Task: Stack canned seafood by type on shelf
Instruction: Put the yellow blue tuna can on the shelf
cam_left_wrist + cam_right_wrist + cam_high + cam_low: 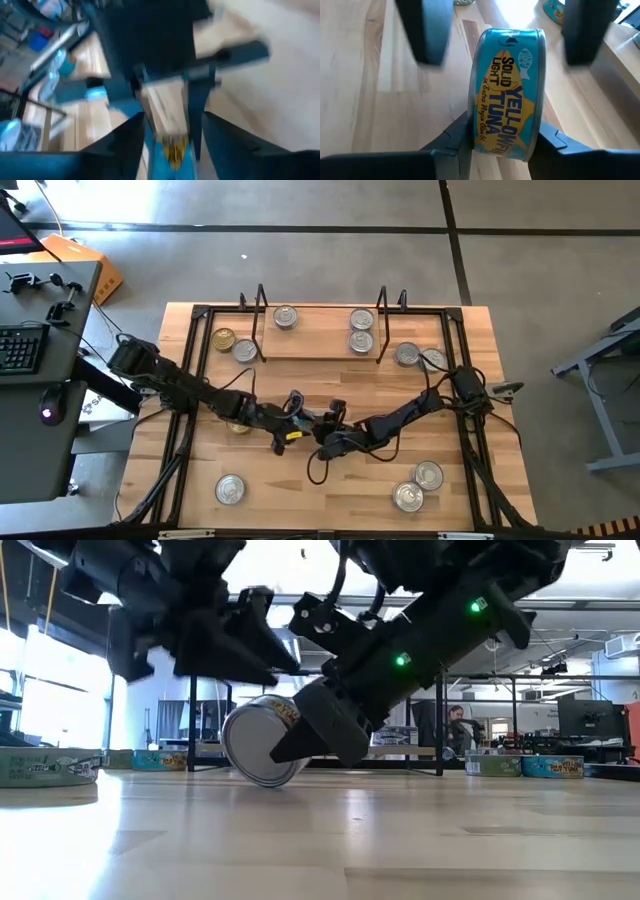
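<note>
Nearest to the front edge of the wooden tabletop (330, 490) lay three short round silver-lidded tins: one at the near left (230, 489) and two close together at the near right (419, 486).

In the middle of the table the two arms met. The right gripper (501, 137) was clenched on a blue and yellow tuna tin (506, 95), its two dark fingers pressing on the flat lid and the flat bottom. The tin stood on its edge, so its round axis ran across the fingers, from one pad to the other, and its label faced the right wrist camera. In the low view this tin (262, 743) hung just above the wood or touched it; I could not tell which.

The left gripper (287, 420) was just beside the same tin, on its left side, and its fingers (124, 142) stood apart, released, with the tin between them but seemingly not held. It looked like a hand-over, with the tin now belonging to the right arm.

Far from the grippers stood the low light-wood shelf with black wire uprights (320, 346), well apart from the held tin. It carried one tin at its left (285, 317) and two at its right (361, 330). More tins lay beside both ends. The coming move probably called for drawing the right arm back, toward the front right of the table.
</note>
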`<action>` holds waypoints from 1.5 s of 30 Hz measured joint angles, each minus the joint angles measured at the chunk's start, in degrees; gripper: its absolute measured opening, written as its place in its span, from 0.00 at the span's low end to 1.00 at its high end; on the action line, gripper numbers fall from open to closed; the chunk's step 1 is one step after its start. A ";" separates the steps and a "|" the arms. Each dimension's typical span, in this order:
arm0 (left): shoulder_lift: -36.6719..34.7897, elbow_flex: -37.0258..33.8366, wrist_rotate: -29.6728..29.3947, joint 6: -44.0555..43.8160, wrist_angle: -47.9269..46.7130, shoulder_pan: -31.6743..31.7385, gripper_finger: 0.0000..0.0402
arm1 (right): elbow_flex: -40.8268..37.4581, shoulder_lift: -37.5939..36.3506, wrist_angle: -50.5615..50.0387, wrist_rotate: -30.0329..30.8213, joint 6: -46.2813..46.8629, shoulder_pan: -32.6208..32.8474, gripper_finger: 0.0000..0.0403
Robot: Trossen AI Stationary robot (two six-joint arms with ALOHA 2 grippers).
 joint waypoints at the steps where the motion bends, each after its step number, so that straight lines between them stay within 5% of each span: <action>1: 0.48 -0.06 -0.95 -0.26 -0.39 0.02 0.51 | 0.52 0.00 -0.98 -0.18 0.17 0.00 0.29; 8: 0.70 -0.08 -4.07 -6.88 -7.28 0.30 0.58 | 3.80 0.00 -8.75 -0.68 3.87 0.02 0.29; 17: 0.70 -0.09 -4.00 -10.12 -10.28 0.28 0.30 | 5.23 0.00 -10.32 -2.08 4.50 0.02 0.42; 24: 0.53 -0.49 -3.66 -15.80 -10.92 0.26 0.30 | 5.26 -2.92 -17.45 -7.84 7.06 -0.64 0.48; 30: 0.46 -4.66 -4.51 -17.73 -2.98 0.65 0.30 | 2.87 -5.07 -22.78 1.80 11.59 2.58 0.48; 39: 0.78 -12.90 2.59 -19.07 21.91 1.01 0.30 | -12.27 -4.90 0.08 10.65 18.75 8.24 0.48; 45: 0.74 -13.09 6.95 -18.32 32.55 1.40 0.30 | -19.26 -4.91 28.54 10.26 7.19 8.66 0.49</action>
